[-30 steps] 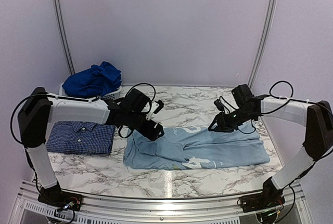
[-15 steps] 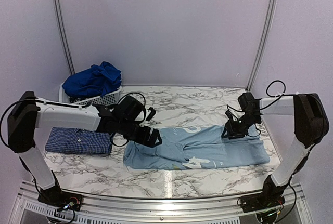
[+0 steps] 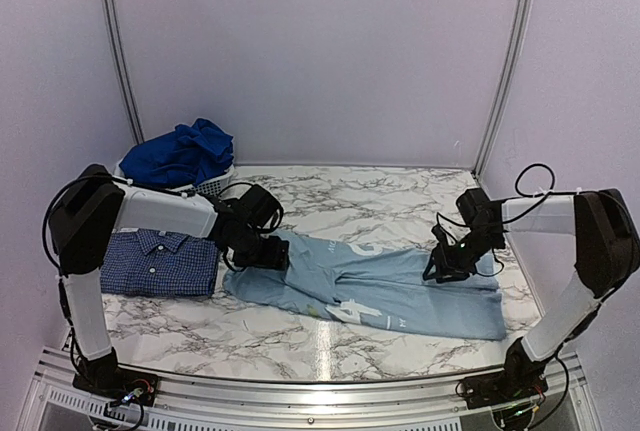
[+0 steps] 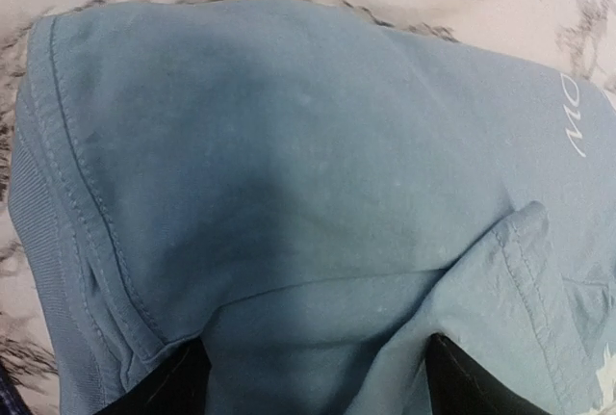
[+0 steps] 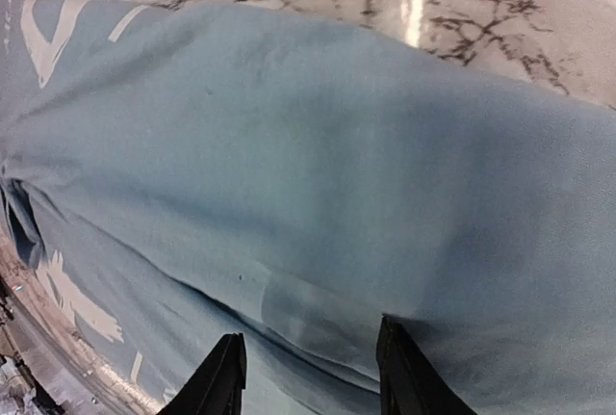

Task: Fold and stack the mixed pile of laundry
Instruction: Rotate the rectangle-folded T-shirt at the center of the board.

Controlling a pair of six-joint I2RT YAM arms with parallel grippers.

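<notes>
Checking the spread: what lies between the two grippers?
Only the pale blue T-shirt, spread from left gripper to right gripper, in the top view.

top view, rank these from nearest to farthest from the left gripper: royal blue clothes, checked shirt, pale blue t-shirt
1. pale blue T-shirt, under the left gripper
2. navy checked shirt, just left of it
3. royal blue clothes, in the basket at back left

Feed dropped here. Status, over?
Left pincer, right pincer: jaws apart, down on pale blue T-shirt. Not yet stacked. Checked shirt folded alongside. Path clear.
</notes>
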